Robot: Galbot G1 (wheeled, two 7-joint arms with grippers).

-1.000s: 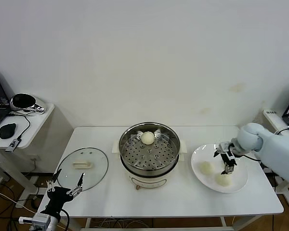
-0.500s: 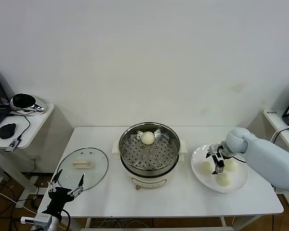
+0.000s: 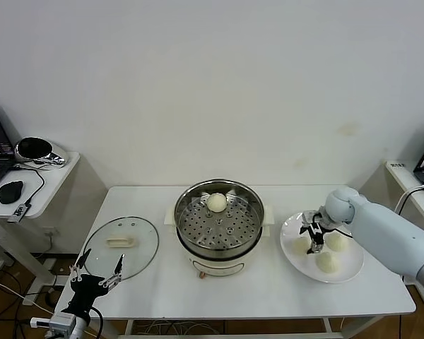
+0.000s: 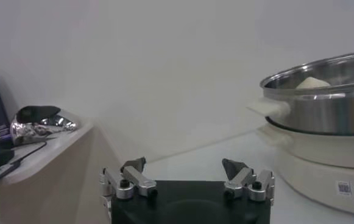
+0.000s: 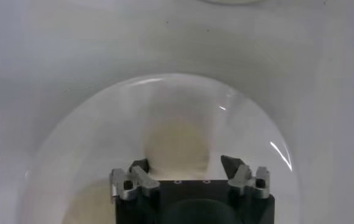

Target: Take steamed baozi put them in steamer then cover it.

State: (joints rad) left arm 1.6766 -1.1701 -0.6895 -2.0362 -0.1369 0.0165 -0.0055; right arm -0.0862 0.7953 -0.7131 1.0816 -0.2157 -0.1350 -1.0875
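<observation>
The steamer (image 3: pixel 219 227) stands mid-table with one baozi (image 3: pixel 216 202) on its perforated tray. Three more baozi lie on a white plate (image 3: pixel 288 232) to the right: one on the left (image 3: pixel 300 245), one on the right (image 3: pixel 336 241), one in front (image 3: pixel 327 262). My right gripper (image 3: pixel 314 236) hangs open low over the plate, just right of the left bun. In the right wrist view a baozi (image 5: pixel 178 146) lies just ahead of the open gripper (image 5: pixel 186 165), in line with the gap between its fingers. The glass cover (image 3: pixel 120 247) lies flat on the table's left side. My left gripper (image 3: pixel 95 272) is parked open off the front-left corner.
A side table (image 3: pixel 28 187) with a mouse and a headset stands at the far left. The left wrist view shows the open left gripper (image 4: pixel 184 165), the steamer's wall (image 4: pixel 323 109) and its white base. The table's front edge runs just below the plate.
My right gripper has moved left across the plate, from over the front and right buns to beside the left bun. The left arm has barely moved.
</observation>
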